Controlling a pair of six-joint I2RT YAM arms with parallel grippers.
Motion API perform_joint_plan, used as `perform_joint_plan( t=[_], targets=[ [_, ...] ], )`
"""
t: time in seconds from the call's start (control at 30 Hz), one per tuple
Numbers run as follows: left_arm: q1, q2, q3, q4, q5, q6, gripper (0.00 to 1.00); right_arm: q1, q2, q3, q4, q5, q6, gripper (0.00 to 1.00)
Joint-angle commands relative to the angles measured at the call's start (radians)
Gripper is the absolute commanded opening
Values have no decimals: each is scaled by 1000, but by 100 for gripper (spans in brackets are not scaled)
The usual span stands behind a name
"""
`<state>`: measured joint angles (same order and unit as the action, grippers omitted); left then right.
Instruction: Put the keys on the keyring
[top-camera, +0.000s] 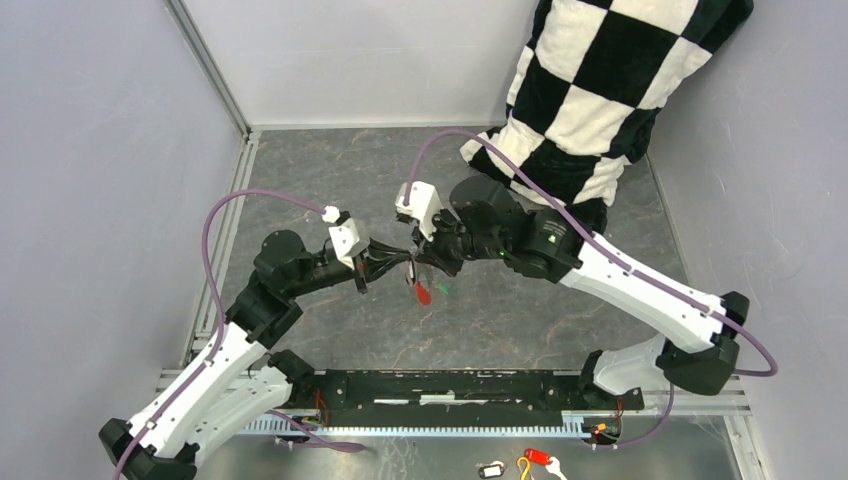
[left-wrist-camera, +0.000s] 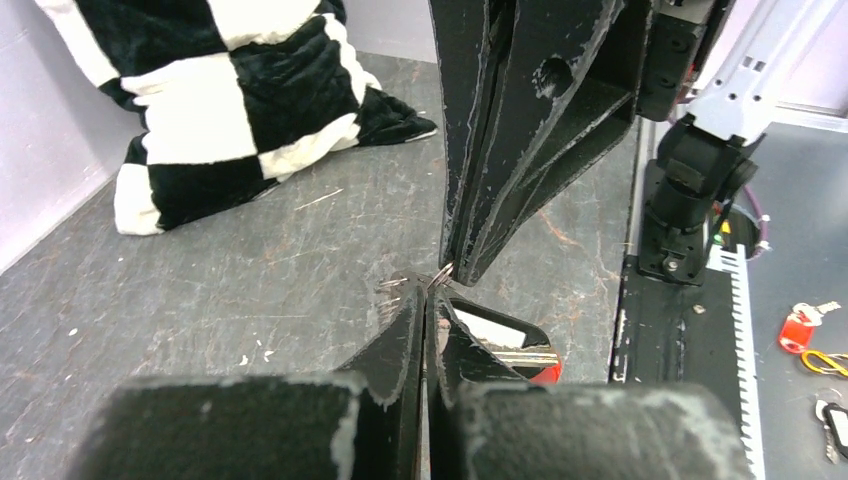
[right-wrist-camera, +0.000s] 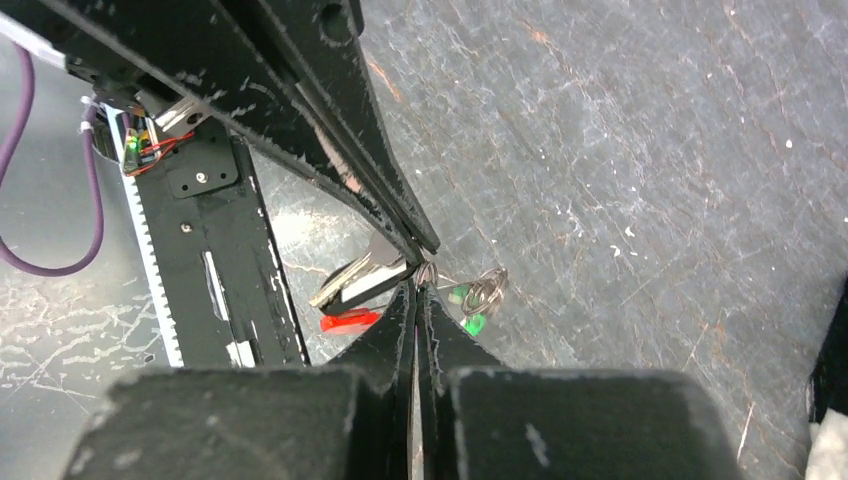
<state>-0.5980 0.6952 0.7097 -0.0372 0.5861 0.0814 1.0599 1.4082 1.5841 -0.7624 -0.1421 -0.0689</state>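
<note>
Grippers meet tip to tip above the table (top-camera: 330, 180) centre. The right gripper (right-wrist-camera: 418, 292) is clamped on the keyring (right-wrist-camera: 485, 285); the left gripper (right-wrist-camera: 425, 245) has jaws together beside it, hold unclear. Beneath, the keys (right-wrist-camera: 350, 321) dangle. Risk: an opposing pull slips the thin wire free, dropping everything.

The table (right-wrist-camera: 650, 150) is surfaced in a dark grey, stone-patterned sheet with a dull sheen, scratched and flecked. The left gripper (left-wrist-camera: 425, 300) and right gripper (right-wrist-camera: 418, 292) are moulded in matt black plastic, and their edges are scuffed rough and whitish. The keyring (right-wrist-camera: 487, 285) is formed of thin, bright metal wire. The red key (right-wrist-camera: 350, 321) and green key (right-wrist-camera: 475, 323) are finished in glossy plastic. The metal key (right-wrist-camera: 362, 275) is seen in dull grey metal. The chequered cloth (left-wrist-camera: 250, 90) is a deep plush. The arm shells (top-camera: 640, 285) are smooth white plastic. The purple cables (right-wrist-camera: 97, 200) are smoothly sheathed.
</note>
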Motion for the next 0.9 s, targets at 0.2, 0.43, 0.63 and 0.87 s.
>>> perform_joint_plan(
  t=[0.2,0.43,0.63,0.87],
  targets=[
    [5,-25,40,0,141,-78,2,-23,-252,-293,434,-202,22,0],
    [6,-33,49,-4,184,-99,2,-35,-390,-514,754,-297,67,0],
    [5,-31,66,54,270,-175,7,-57,-461,-617,958,-350,109,0],
    [5,-32,79,77,351,-187,35,-67,-467,-679,1084,-384,172,0]
  ],
)
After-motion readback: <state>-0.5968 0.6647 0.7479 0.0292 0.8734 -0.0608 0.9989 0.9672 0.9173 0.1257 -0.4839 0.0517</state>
